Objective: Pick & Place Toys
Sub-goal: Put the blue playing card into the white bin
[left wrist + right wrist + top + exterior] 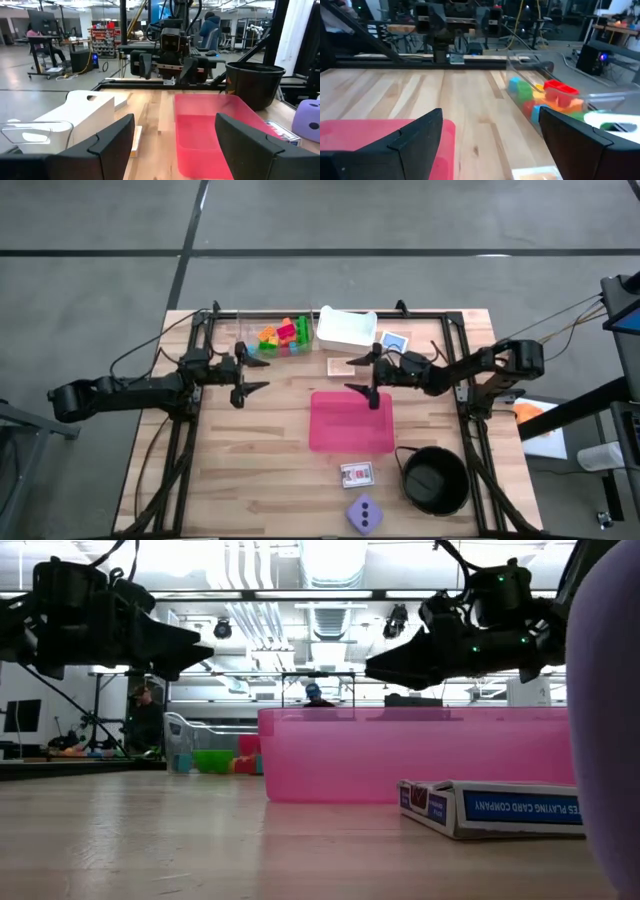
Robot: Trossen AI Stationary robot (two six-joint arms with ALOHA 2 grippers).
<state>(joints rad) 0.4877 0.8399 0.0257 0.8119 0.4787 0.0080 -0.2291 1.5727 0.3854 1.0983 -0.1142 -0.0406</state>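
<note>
Grey floor [100, 240], bright workshop with ceiling lights [330, 560].

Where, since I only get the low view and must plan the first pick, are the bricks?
Observer: The bricks lie piled in a clear container at the far edge of the table, beside a white box.
Operator: And the die?
Observer: The lilac die stands at the near edge, beside the black bowl, not touching it.
Operator: Is either gripper holding anything?
Observer: No; the left gripper and right gripper are both open and empty.
</note>
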